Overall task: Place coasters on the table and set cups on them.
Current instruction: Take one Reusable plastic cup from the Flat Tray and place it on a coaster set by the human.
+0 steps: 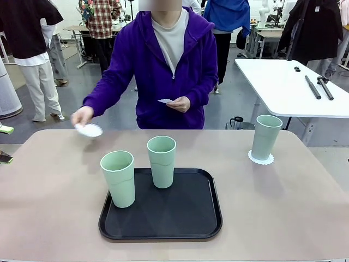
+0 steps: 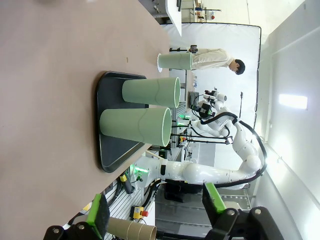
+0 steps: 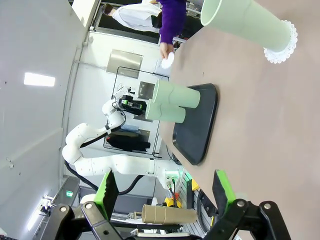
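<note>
Two mint-green cups (image 1: 118,178) (image 1: 162,161) stand upright on a black tray (image 1: 180,218) in the middle of the beige table (image 1: 49,185). At the far right a third cup (image 1: 265,136) stands on a white lacy coaster (image 1: 261,159). The person's hand (image 1: 82,115) holds a coaster (image 1: 89,130) just above the table's far left edge. Their other hand (image 1: 179,103) holds another coaster (image 1: 165,101) at chest height. My left gripper (image 2: 155,210) is open with nothing between its fingers. My right gripper (image 3: 163,191) is open too, well back from the cup on the coaster (image 3: 250,27).
A white table (image 1: 289,87) with black rods stands behind at the right. My left gripper's fingertips are above the table's left edge. People stand farther back in the room.
</note>
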Robot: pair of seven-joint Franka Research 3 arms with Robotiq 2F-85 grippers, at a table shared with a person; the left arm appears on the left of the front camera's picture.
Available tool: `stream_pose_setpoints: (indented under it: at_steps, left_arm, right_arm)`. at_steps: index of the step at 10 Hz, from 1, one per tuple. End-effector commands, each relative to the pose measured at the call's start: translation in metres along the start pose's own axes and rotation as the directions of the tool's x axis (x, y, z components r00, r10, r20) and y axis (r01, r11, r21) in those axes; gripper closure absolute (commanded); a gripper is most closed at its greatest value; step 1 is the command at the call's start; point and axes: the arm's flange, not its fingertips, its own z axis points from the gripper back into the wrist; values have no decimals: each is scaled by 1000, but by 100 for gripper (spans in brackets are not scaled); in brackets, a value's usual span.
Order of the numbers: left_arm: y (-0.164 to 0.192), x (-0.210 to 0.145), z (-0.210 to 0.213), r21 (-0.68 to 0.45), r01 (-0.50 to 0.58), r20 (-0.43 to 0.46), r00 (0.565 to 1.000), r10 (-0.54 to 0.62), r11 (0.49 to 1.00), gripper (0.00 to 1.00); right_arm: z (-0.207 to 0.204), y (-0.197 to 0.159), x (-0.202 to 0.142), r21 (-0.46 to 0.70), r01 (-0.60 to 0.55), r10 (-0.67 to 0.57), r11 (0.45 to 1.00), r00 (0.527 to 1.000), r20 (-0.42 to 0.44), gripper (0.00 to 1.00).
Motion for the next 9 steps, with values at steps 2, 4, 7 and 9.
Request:
stream_pose_setpoints:
  at_steps: [2,4,7,9]
  left_arm:
    - [-1,-1,1,-12,7,2,1000,-7,1000,0]
    - [-1,-1,1,-12,7,2,1000,-7,1000,0]
    - [-1,-1,1,-12,7,2,1000,-7,1000,0]
    - [-1,-1,1,-12,7,2,1000,-7,1000,0]
  right_arm:
    - [0,-1,0,3,2,-2,1000,1000,0,0]
    - [0,-1,0,3,2,-2,1000,1000,0,0]
    - [0,-1,0,3,2,-2,1000,1000,0,0]
    - [0,-1,0,3,2,-2,1000,1000,0,0]
